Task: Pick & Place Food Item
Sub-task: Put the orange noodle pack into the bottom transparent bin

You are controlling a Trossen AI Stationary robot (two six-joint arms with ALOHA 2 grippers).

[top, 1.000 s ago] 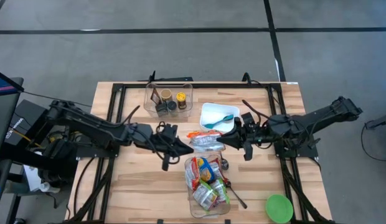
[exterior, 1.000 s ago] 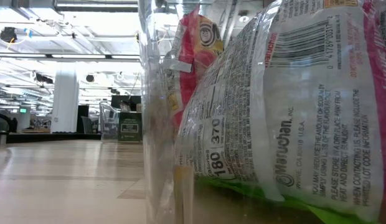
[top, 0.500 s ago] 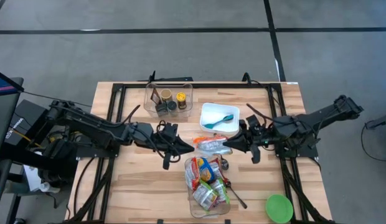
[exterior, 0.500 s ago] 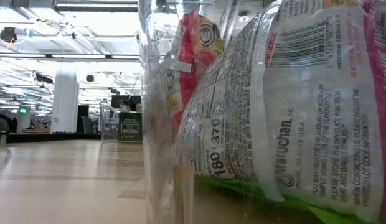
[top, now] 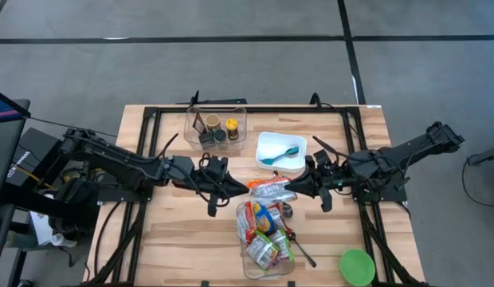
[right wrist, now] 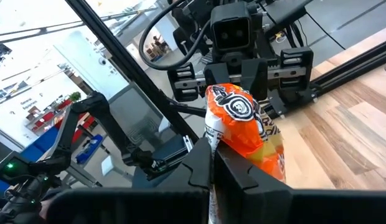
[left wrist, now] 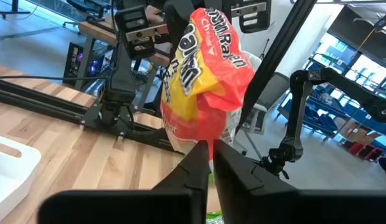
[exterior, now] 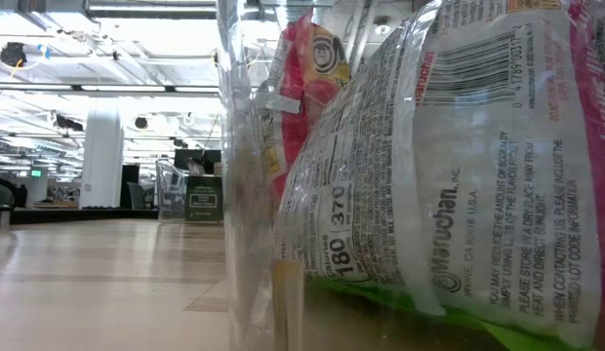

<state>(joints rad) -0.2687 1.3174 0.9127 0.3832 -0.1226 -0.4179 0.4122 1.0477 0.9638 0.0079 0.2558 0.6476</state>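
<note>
My left gripper (top: 245, 188) is empty, just starting to open at one end of a ramen packet that my right gripper (top: 288, 188) has clamped at the other end, held above the clear bin (top: 265, 237) of food packets on the bench (top: 183, 235).

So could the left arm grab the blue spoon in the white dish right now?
Probably yes. The left gripper is empty, just starting to open by the ramen packet, which the right gripper pinches. The blue spoon lies uncovered in the white dish, close by.

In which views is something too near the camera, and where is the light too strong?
Low view: the clear bin and noodle packets fill the picture, blocking both arms; ceiling lights behind glare. Left wrist view: the ramen packet hides much; windows behind are bright. High view: even light.
</note>
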